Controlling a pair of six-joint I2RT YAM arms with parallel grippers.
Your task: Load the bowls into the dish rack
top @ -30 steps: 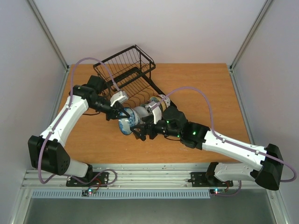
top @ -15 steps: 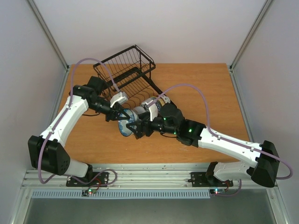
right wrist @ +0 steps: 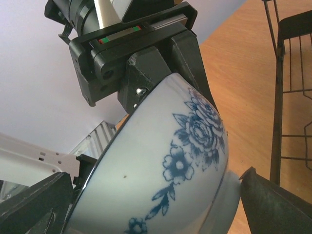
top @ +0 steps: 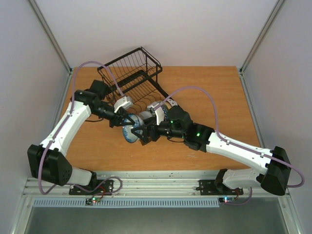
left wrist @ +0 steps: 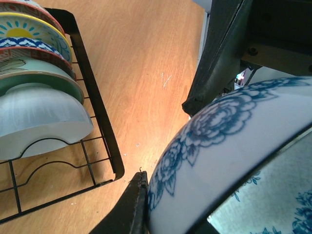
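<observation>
Right jaws have slid leftward, spread open around the blue-and-white bowl (top: 129, 134) that the left jaws clamp.

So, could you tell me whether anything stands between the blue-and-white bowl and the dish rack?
Nothing lies on the table between the blue-and-white bowl, held by the left gripper, and the dish rack. The rack end facing it already holds loaded bowls, though.

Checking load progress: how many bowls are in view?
6 visible. A blue-and-white floral ceramic bowl is in the left hand; five stand in the black wire dish rack: white, mint-green, red-rimmed, yellow-centred, another red-rimmed. They overlap, so more may be hidden.
</observation>
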